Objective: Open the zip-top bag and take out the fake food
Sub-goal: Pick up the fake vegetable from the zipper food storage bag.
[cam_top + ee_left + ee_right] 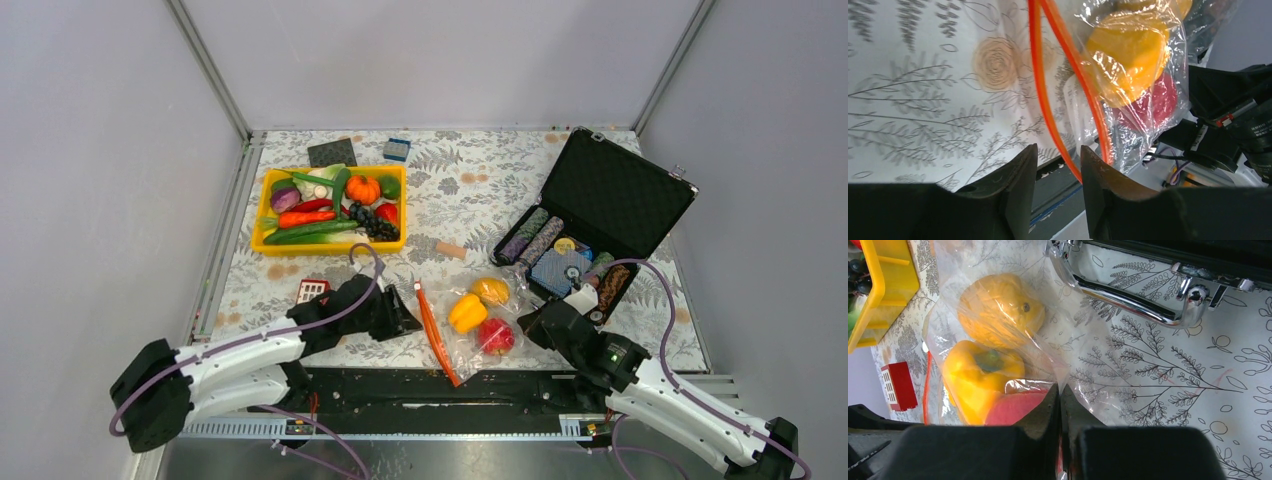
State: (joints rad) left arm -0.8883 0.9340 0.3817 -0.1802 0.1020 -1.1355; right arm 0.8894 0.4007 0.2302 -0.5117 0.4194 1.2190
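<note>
While the right end effector (1060,388) sits pressed together on a fold of the zip-top bag (478,352), the step in hand looks like getting a grip on the zip strip (1040,90) to open the bag. Left end effector (1058,150) is spread, one finger on each side of the strip, not pinching it.

Next move, my read: clamp left on the strip, then pull away from the black case (612,198) while right anchors the film. Slick plastic may slip.

Bag lies flat on the worktop (460,190), just beside the case's near-left corner, zip edge on the side away from the case. Film is clear, crinkly and glary. Strip is red-orange; can't tell if it's sealed.

Fake food (983,375) all inside: yellow bell pepper (467,312), red apple (496,337), and yellow-orange round fruit (491,290) nearest the case.
</note>
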